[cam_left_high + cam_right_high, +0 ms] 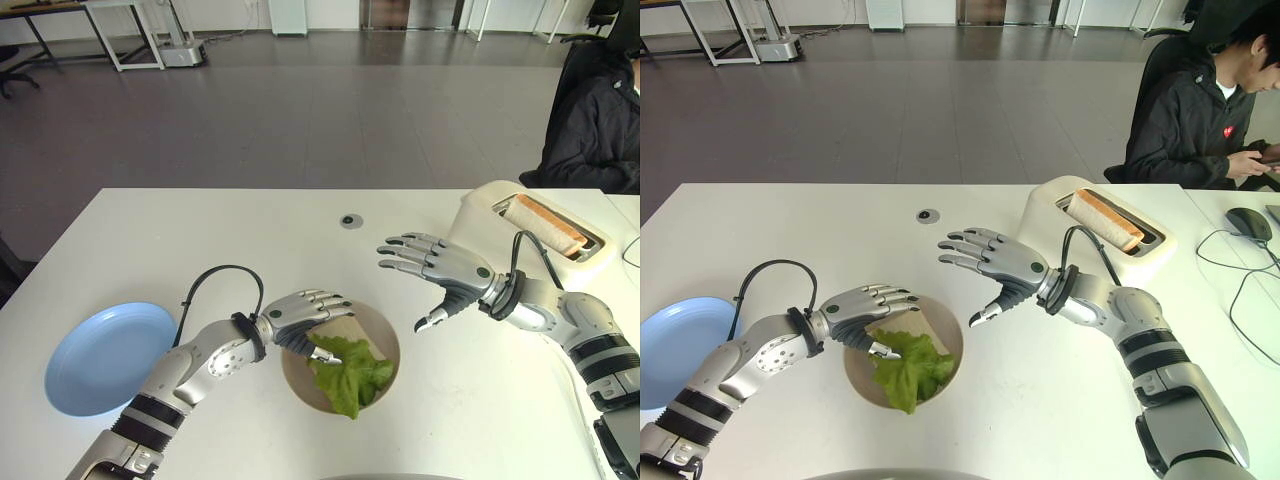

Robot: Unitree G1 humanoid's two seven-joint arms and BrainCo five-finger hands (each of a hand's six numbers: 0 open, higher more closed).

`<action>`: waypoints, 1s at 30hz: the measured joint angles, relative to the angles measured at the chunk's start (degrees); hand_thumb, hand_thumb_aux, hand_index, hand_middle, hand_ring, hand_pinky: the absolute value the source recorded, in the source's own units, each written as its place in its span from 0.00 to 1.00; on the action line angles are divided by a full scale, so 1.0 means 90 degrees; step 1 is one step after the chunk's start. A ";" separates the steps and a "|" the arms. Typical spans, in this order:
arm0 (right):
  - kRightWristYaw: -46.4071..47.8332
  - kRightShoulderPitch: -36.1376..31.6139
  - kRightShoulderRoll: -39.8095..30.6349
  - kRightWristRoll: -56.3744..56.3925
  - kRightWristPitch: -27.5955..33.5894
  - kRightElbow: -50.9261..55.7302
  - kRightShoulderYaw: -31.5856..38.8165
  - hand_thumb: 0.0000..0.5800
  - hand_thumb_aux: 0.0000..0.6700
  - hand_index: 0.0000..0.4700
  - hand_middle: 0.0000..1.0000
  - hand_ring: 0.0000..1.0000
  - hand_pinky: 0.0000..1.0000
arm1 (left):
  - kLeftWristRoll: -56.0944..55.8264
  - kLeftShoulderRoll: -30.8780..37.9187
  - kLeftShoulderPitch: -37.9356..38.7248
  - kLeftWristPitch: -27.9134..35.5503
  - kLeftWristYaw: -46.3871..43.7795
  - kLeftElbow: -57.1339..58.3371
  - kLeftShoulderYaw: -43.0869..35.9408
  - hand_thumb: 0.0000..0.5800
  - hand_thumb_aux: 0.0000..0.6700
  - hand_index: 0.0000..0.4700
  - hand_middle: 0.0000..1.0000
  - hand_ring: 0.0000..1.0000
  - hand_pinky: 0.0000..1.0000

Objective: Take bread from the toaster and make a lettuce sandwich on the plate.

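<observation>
Lettuce (350, 372) lies on the tan plate (388, 335) at the near middle of the white table (200, 230) in the left eye view. My left hand (305, 318) rests over the leaf's far edge and touches it. I cannot tell whether that hand pinches the leaf or only rests on it. My right hand (440, 268) hovers spread wide and empty, above the table between the plate and the toaster (500, 215). One browned piece of bread (548, 226) stands up out of the toaster's slot.

In the right eye view, a bottom slice (928, 322) shows flat on the plate beneath the leaf, which covers its near part. A blue plate (670, 340) sits well apart at the table's left edge.

As I judge it, the lower layer is laid and the top piece is not yet fetched. To do this well, I should:
- lift my left hand straight up, so the lettuce is not dragged off the slice;
- carry my right hand over the toaster and take the bread by its exposed upper edge;
- draw it straight up out of the slot without tipping the toaster;
- lay it square over the leaf.
</observation>
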 measured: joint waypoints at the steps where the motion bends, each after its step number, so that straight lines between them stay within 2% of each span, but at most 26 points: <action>1: 0.0001 0.0001 0.0001 0.0000 -0.0002 0.0000 0.0009 0.00 0.00 0.00 0.00 0.00 0.00 | -0.0007 0.0000 0.0000 0.0001 0.0000 -0.0003 0.0025 0.29 0.16 0.16 0.00 0.00 0.00; 6: -0.0001 0.0021 0.0000 -0.0029 0.0024 -0.0041 0.0019 0.00 0.00 0.00 0.00 0.00 0.00 | -0.0055 0.0036 0.0001 0.0008 0.0001 -0.0055 0.0177 0.30 0.16 0.16 0.00 0.00 0.00; 10: -0.0039 0.0057 -0.0063 -0.0091 0.0434 -0.0438 -0.0184 0.00 0.00 0.00 0.00 0.00 0.00 | -0.0075 0.0140 0.0003 0.0010 0.0018 -0.0064 0.0415 0.37 0.20 0.20 0.00 0.00 0.00; 11: -0.0031 0.0076 -0.0165 -0.0112 0.0629 -0.0659 -0.0339 0.00 0.00 0.00 0.00 0.00 0.00 | -0.0125 0.0169 0.0003 0.0005 0.0052 -0.0065 0.0473 0.35 0.20 0.20 0.00 0.00 0.00; 14: 0.0114 0.0176 -0.0593 -0.0049 0.1016 -0.1197 -0.0853 0.00 0.00 0.00 0.00 0.00 0.00 | -0.0147 0.0243 0.0006 -0.0010 0.0109 -0.0053 0.0506 0.48 0.28 0.28 0.00 0.00 0.00; 18: 0.0384 0.0399 -0.1145 0.0363 0.1358 -0.1707 -0.1595 0.00 0.00 0.00 0.00 0.00 0.00 | -0.0003 0.0140 -0.0026 -0.0068 0.0184 0.0170 0.0360 0.56 0.33 0.33 0.00 0.00 0.00; 22: 0.0478 0.0525 -0.1548 0.0649 0.1635 -0.1697 -0.2146 0.00 0.00 0.00 0.00 0.00 0.00 | 0.0395 -0.0033 -0.0237 -0.0131 0.0462 0.0547 0.0059 0.65 0.41 0.41 0.00 0.00 0.00; 25: 0.0526 0.0574 -0.1589 0.0735 0.1723 -0.1631 -0.2265 0.00 0.00 0.00 0.00 0.00 0.00 | 0.0716 -0.0170 -0.0436 -0.0171 0.0815 0.0750 -0.0092 0.60 0.37 0.37 0.00 0.00 0.00; 27: 0.0605 0.0620 -0.1576 0.0830 0.1722 -0.1640 -0.2248 0.00 0.00 0.00 0.00 0.00 0.00 | 0.0889 -0.0195 -0.0493 -0.0208 0.1037 0.0850 -0.0170 0.59 0.36 0.36 0.00 0.00 0.00; 28: 0.0643 0.0622 -0.1537 0.0855 0.1721 -0.1645 -0.2210 0.00 0.00 0.00 0.00 0.00 0.00 | 0.0975 -0.0209 -0.0531 -0.0217 0.1151 0.0912 -0.0203 0.63 0.39 0.39 0.00 0.00 0.00; 30: 0.0690 0.0625 -0.1488 0.0858 0.1713 -0.1645 -0.2134 0.00 0.00 0.00 0.00 0.00 0.00 | 0.1089 -0.0228 -0.0635 -0.0229 0.1361 0.0948 -0.0238 0.59 0.36 0.36 0.00 0.00 0.00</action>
